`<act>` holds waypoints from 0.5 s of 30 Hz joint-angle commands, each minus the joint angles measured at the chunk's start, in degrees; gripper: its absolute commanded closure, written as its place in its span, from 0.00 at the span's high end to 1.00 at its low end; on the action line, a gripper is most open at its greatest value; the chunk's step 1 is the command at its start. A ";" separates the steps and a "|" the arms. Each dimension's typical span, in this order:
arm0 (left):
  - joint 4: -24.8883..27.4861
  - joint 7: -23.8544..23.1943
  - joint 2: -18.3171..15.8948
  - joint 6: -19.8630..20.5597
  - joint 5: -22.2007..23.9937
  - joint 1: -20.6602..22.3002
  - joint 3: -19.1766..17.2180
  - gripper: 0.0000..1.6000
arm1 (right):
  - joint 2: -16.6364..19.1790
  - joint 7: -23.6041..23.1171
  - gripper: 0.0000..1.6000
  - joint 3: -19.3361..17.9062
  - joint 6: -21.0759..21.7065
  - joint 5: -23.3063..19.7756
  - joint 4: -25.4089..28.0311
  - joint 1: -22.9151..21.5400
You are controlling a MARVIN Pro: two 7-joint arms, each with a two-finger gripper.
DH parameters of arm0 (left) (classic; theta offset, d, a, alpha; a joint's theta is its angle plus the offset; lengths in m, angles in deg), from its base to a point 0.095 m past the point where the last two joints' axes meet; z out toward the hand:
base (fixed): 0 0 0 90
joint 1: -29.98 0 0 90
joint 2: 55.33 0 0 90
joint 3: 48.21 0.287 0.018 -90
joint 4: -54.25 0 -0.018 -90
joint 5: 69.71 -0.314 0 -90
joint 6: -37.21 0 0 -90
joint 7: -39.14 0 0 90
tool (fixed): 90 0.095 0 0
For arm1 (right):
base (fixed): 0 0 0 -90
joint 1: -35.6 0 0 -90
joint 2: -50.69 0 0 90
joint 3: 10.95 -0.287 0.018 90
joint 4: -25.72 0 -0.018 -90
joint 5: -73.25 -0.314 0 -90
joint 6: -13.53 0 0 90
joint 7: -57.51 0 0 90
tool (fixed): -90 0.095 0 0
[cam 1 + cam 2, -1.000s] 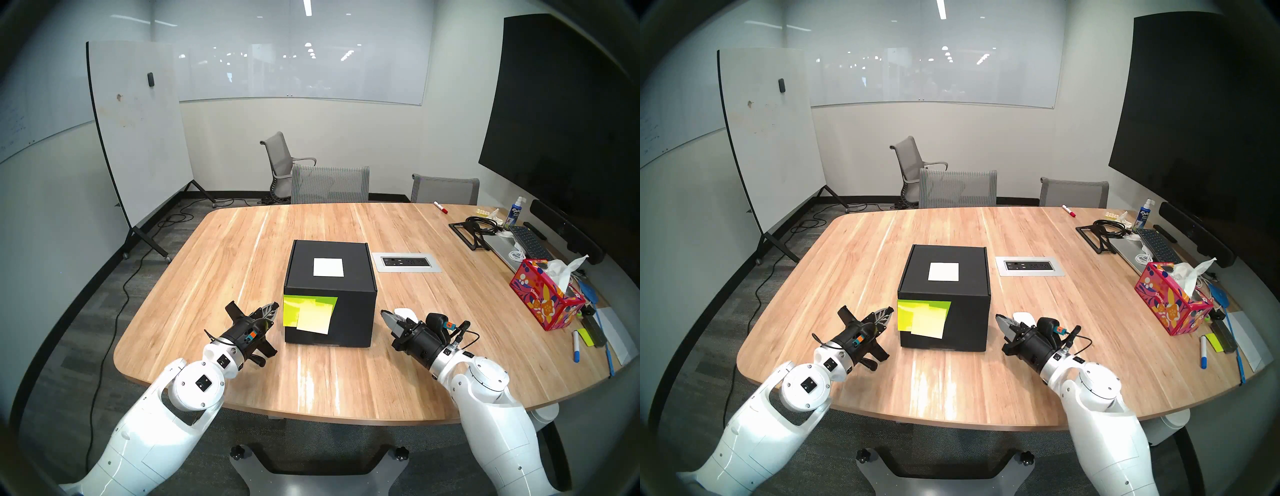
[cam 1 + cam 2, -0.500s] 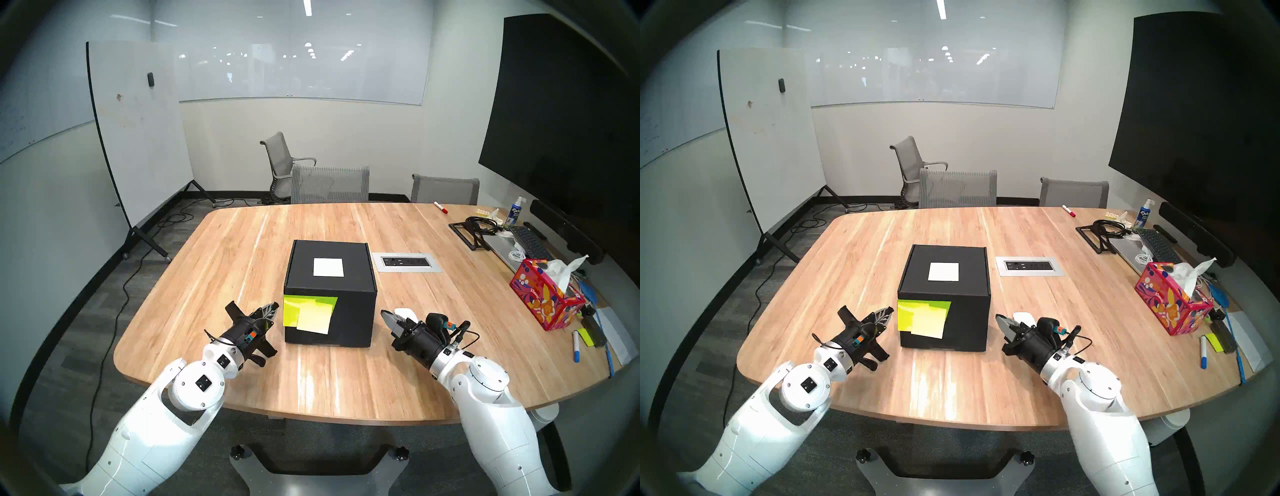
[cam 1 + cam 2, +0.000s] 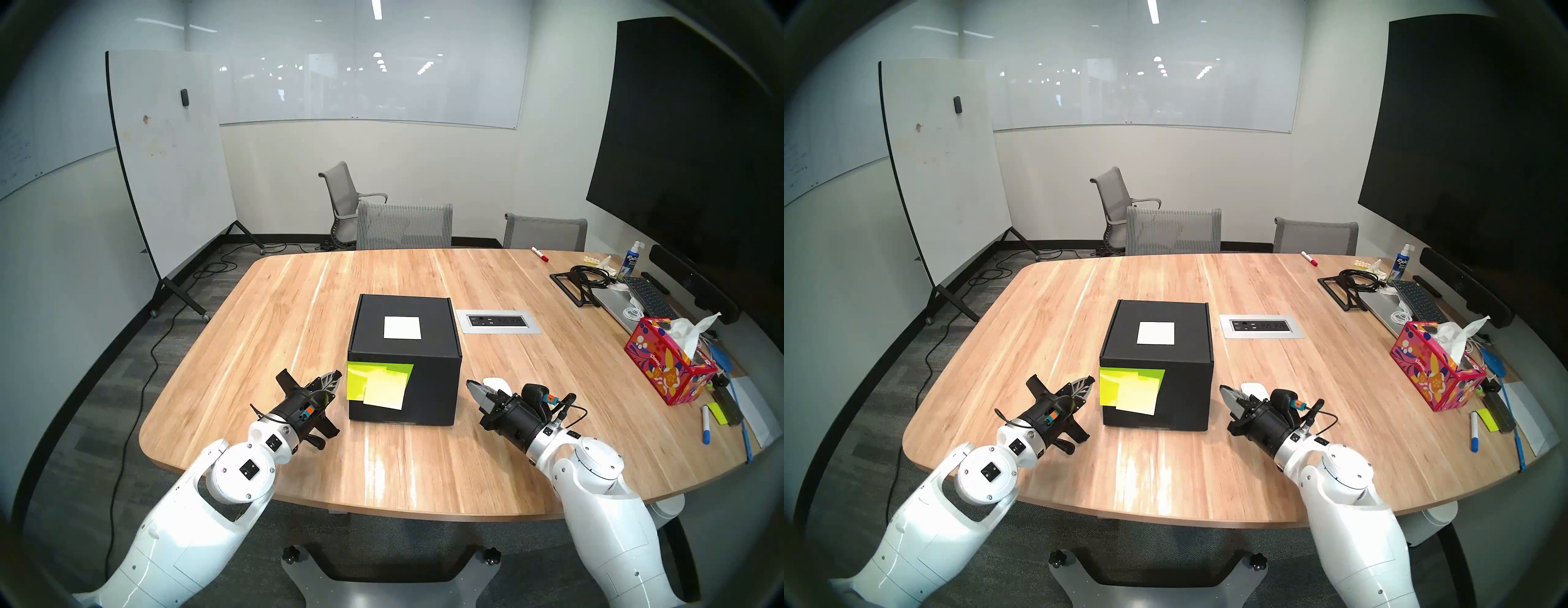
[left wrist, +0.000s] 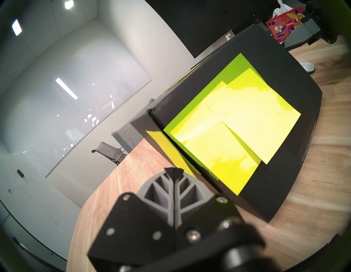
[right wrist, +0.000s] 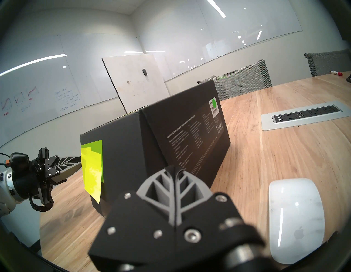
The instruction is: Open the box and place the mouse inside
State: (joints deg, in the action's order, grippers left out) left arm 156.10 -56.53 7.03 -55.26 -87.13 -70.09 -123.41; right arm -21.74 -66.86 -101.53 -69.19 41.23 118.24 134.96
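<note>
The black box [image 3: 403, 356] stands closed in the middle of the wooden table [image 3: 297, 297], with a white label on its lid and yellow-green sticky notes [image 3: 379, 384] on its front. My left gripper [image 3: 337, 375] is shut and empty, its tip just left of the notes [image 4: 228, 129]. My right gripper [image 3: 469, 384] is shut and empty, right of the box's front corner [image 5: 152, 148]. The white mouse [image 5: 296, 218] lies flat on the table just beside and beyond the right gripper, mostly hidden behind it in the head views [image 3: 498, 383].
A grey power-outlet plate [image 3: 498, 321] is set into the table right of the box. A red floral tissue box [image 3: 670, 365], markers, a keyboard and cables crowd the right edge. Chairs [image 3: 403, 225] stand at the far side.
</note>
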 commanded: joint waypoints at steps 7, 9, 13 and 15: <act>0.96 0.09 -0.06 -0.31 -0.14 0.28 -0.03 0.00 | 0.12 -0.03 0.00 0.01 0.12 0.07 0.87 -0.64; 0.96 0.09 -0.06 -0.31 -0.14 0.28 -0.03 0.00 | 0.12 -0.03 0.00 0.01 0.13 0.08 0.87 -0.64; 0.96 0.09 -0.06 -0.31 -0.14 0.28 -0.03 0.00 | 0.11 -0.04 0.00 0.01 0.13 0.08 0.87 -0.64; 0.96 0.09 -0.06 -0.31 -0.14 0.28 -0.03 0.00 | 0.11 -0.04 0.00 0.00 0.13 0.08 0.87 -0.64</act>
State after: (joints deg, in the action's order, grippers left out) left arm 156.10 -56.53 7.03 -55.26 -87.13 -70.09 -123.41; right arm -21.75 -66.88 -101.55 -69.17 41.25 118.24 134.96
